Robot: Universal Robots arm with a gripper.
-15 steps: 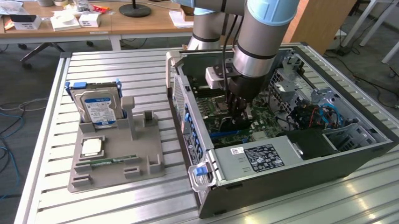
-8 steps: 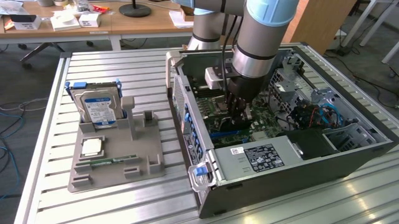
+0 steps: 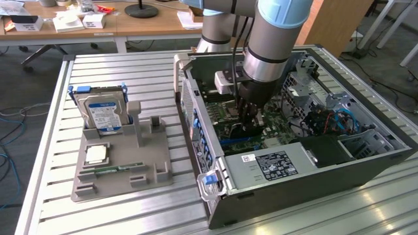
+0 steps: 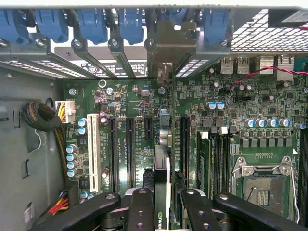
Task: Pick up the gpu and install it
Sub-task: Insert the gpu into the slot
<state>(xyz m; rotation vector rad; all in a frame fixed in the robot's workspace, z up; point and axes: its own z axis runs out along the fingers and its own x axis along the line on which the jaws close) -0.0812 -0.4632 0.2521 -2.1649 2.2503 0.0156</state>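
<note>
The gpu (image 4: 160, 175) stands edge-on between my fingers (image 4: 142, 207), a thin dark card with a logo on its near edge. Its metal end bracket (image 4: 166, 45) lies against the rear slot openings of the case. My gripper (image 4: 164, 199) is shut on the gpu, holding it upright over the green motherboard (image 4: 130, 103), in line with the long black slots. In the exterior view the gripper (image 3: 251, 117) reaches down into the open computer case (image 3: 313, 169), with the dark gpu (image 3: 243, 131) below its fingers. Whether the card's edge sits in a slot is hidden.
A silver hard drive (image 3: 103, 113) with a blue-white label stands in a grey holder (image 3: 124, 164) on the slatted table, with a green memory stick (image 3: 117, 169) on it. Inside the case are the power supply (image 3: 274, 164), blue cables (image 3: 343, 120) and the processor socket (image 4: 262, 187).
</note>
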